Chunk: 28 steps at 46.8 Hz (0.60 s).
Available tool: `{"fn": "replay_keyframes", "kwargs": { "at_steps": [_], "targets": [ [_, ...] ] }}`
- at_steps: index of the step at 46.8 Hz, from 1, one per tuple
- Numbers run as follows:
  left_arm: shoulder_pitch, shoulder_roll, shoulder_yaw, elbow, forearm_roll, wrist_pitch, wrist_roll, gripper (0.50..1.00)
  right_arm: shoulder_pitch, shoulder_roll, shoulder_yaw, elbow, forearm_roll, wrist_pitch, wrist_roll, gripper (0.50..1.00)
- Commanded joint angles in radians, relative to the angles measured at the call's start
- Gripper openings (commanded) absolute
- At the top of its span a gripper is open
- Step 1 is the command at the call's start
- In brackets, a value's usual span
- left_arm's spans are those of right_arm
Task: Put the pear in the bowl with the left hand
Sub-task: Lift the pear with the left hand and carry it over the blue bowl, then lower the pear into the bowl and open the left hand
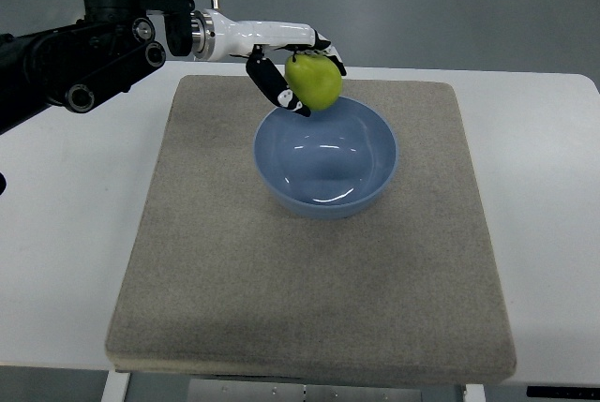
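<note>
A green pear [314, 81] hangs in my left hand [298, 72], whose black and white fingers are curled around it. The hand and pear hover over the far left rim of the light blue bowl [281, 172], which stands empty on the mat. My left arm [103, 46] reaches in from the upper left. The right arm does not show.
The bowl sits on a grey-brown felt mat [234, 290] that covers most of the white table [66, 233]. Bare table strips run along the left and right of the mat. Grey floor lies beyond the far edge.
</note>
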<state>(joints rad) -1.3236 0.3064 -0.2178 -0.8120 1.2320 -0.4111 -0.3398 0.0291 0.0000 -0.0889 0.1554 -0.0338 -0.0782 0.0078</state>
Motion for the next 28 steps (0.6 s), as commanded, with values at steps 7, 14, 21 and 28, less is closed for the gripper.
{"fn": "replay_keyframes", "kwargs": {
  "at_steps": [7, 14, 21, 28],
  "targets": [
    [0.014, -0.059, 0.017, 0.001, 0.006, -0.002, 0.002, 0.776, 0.000, 0.000, 0.000, 0.000, 0.000, -0.002, 0.000, 0.924],
    [0.032, -0.076, 0.020, 0.001, 0.009, -0.002, 0.004, 0.786, 0.000, 0.000, 0.000, 0.001, 0.000, 0.000, 0.000, 0.924],
    [0.063, -0.084, 0.020, 0.001, 0.012, -0.002, 0.004, 0.806, 0.000, 0.000, 0.000, 0.001, 0.000, 0.000, 0.000, 0.924],
    [0.084, -0.085, 0.021, 0.001, 0.015, -0.003, 0.004, 0.848, 0.000, 0.000, 0.000, 0.001, 0.000, 0.000, 0.000, 0.924]
  ]
}}
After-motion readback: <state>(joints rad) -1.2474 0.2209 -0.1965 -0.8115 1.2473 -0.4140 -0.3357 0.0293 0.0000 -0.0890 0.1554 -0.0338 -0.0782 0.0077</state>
